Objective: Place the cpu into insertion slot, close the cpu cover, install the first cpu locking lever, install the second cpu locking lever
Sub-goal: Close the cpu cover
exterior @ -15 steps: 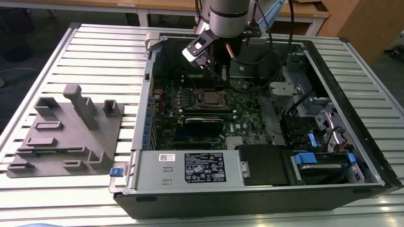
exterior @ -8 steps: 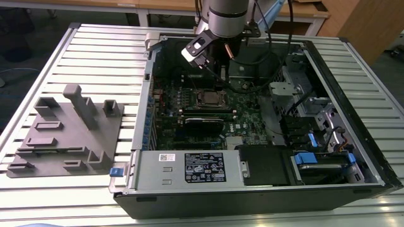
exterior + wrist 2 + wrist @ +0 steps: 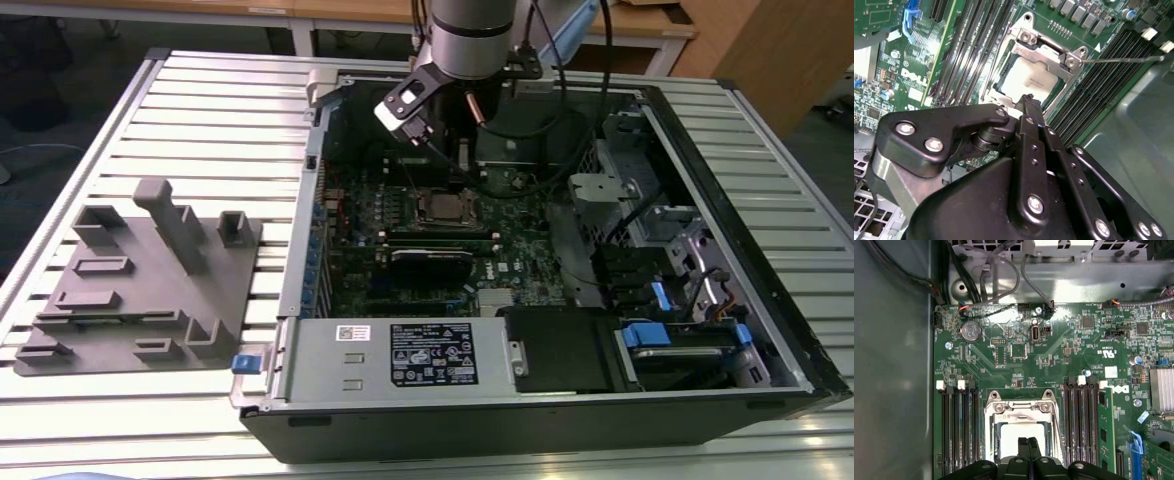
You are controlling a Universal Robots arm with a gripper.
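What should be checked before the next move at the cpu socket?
1. cpu seated: ok, its pale top shows through the window of the cover.
2. cover down flat: ok, as far as both wrist views show.
3. lever latched: not ok, the thin rod stands free off to the side in the second wrist view.
4. Other lever latched: cannot tell.
5. gripper empty: ok, its tips are together and hold nothing.
6. gripper over the cpu: ok, in the first wrist view.
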